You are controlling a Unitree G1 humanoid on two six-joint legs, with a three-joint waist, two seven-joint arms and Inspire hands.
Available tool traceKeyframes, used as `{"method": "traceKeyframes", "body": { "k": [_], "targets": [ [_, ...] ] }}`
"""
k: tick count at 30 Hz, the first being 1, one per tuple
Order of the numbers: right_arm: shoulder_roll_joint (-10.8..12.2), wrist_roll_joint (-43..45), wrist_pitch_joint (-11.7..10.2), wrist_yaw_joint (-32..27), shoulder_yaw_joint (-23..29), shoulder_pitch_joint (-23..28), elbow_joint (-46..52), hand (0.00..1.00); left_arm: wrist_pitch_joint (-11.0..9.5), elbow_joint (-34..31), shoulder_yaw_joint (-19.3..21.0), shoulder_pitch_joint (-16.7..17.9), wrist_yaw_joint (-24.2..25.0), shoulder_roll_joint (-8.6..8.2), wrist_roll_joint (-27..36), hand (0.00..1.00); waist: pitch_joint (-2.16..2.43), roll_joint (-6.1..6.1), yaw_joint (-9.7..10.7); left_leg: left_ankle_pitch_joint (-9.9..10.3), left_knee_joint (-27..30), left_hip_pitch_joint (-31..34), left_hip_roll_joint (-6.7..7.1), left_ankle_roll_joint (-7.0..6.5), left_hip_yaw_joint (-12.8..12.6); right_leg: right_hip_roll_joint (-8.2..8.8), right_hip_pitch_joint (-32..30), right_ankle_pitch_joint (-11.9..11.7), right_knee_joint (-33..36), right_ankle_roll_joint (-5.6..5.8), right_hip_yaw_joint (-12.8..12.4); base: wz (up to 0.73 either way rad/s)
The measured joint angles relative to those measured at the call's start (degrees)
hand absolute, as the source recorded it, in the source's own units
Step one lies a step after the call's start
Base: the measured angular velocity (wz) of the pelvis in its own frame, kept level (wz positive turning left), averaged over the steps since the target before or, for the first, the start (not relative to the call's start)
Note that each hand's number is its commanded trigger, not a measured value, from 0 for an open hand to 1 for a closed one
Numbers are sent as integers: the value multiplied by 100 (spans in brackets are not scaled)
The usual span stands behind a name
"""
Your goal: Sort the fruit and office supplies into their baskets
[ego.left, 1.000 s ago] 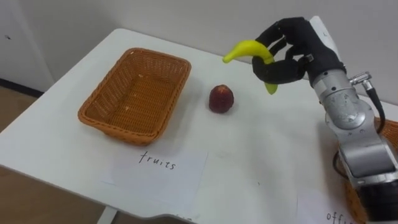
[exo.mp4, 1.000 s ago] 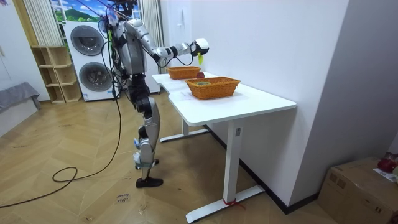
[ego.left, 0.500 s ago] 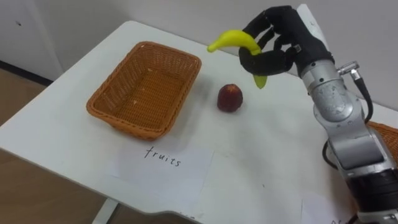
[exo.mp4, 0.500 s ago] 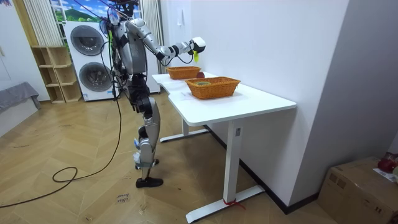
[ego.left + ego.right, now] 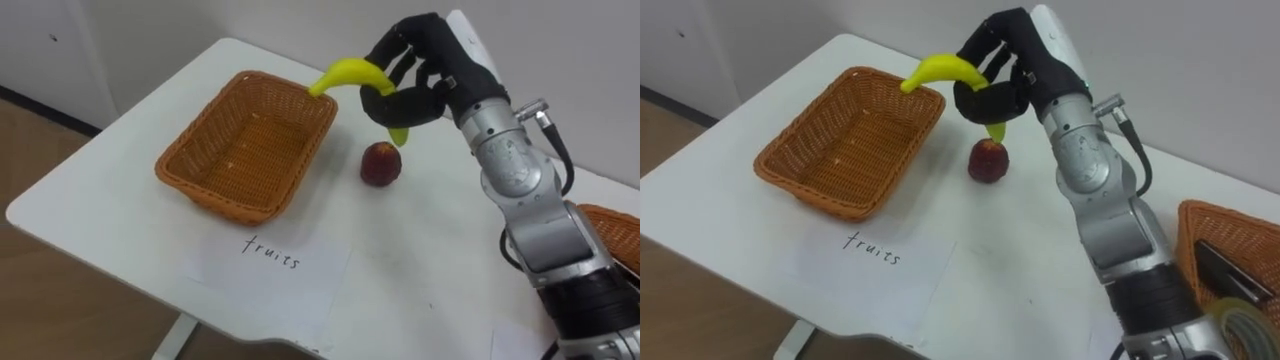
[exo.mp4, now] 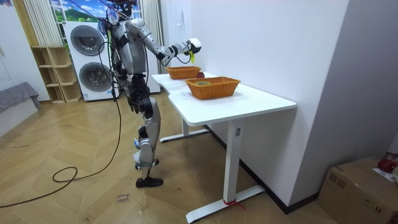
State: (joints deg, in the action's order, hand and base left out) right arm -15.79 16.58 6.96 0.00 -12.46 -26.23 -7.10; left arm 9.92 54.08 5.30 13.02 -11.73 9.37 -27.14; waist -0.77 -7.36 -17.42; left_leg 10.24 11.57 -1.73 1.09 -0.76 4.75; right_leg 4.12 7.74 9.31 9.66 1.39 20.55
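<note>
Banana [image 5: 345, 75]: clamped in curled fingers of right hand [image 5: 430, 75], in the air, tip over basket's [image 5: 210, 195] far right corner.
Apple [image 5: 380, 163]: on table [image 5: 120, 230], just right of basket, below the hand.
Paper [image 5: 290, 270]: before basket.
Right eye view: second basket [image 5: 1192, 225] at right, holding tape [image 5: 1245, 318].
Room view: robot stands at table's long side, right arm out.

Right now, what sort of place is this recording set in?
Probably a home-like room with a laundry corner: stacked washing machines, a wood floor, and a white table carrying a wicker basket.
</note>
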Motion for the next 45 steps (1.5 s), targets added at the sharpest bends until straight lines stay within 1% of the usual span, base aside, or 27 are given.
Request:
{"method": "traceKeyframes", "body": {
  "k": [4,9,12,16,18,23,25,32,36,39,45],
  "targets": [
    [12,-2,15,8,-221,-232,-274,100,23,5,-80,55,0,14,2,0,-2,3,-28,-4,12,4,22,2,69,11,26,12,2,20,38,8],
    [33,-8,14,35,-273,-308,-306,100,46,6,-218,48,9,7,6,0,-4,3,-57,-15,15,22,68,-16,167,46,40,20,4,33,103,12],
    [32,3,14,25,-359,-401,-310,100,49,11,-217,34,25,9,4,0,-7,-2,-101,-15,11,43,74,-17,184,52,37,21,2,34,164,3],
    [55,270,14,15,-583,-509,-342,100,49,11,-222,-29,26,10,5,0,-9,-1,-173,-15,7,61,74,-17,211,50,34,27,-3,43,195,4],
    [90,371,14,19,-687,-538,-341,100,53,11,-223,-22,32,11,4,0,-9,-1,-174,-15,8,75,75,-17,236,50,34,27,-3,44,251,8],
    [119,382,14,19,-709,-559,-341,100,89,11,-225,-1,73,11,2,0,-7,-3,-190,-16,16,111,93,-18,327,57,34,28,-2,45,326,10],
    [124,376,14,19,-711,-582,-341,100,121,9,-225,7,73,12,4,0,-8,-1,-207,-16,15,113,93,-18,333,57,35,29,-2,47,336,2],
    [146,414,21,23,-892,-581,-342,100,123,-20,-225,-27,123,28,2,0,-12,4,-298,-16,8,143,94,-18,334,62,2,32,-3,51,344,0],
    [283,406,60,29,-894,-584,-394,100,122,-24,-217,-31,123,15,-2,0,-10,-2,-406,-19,33,137,100,-23,324,70,-5,32,1,51,338,0],
    [290,390,61,29,-893,-585,-555,100,122,-98,-217,-18,124,-14,-2,0,-12,-4,-493,-25,23,148,120,-34,333,91,-4,33,1,53,348,1],
    [374,389,69,56,-894,-590,-658,100,131,-126,-212,-8,126,-10,-2,0,-24,-41,-543,-39,25,224,163,-57,340,124,-55,40,1,65,376,1]
  ]
}}
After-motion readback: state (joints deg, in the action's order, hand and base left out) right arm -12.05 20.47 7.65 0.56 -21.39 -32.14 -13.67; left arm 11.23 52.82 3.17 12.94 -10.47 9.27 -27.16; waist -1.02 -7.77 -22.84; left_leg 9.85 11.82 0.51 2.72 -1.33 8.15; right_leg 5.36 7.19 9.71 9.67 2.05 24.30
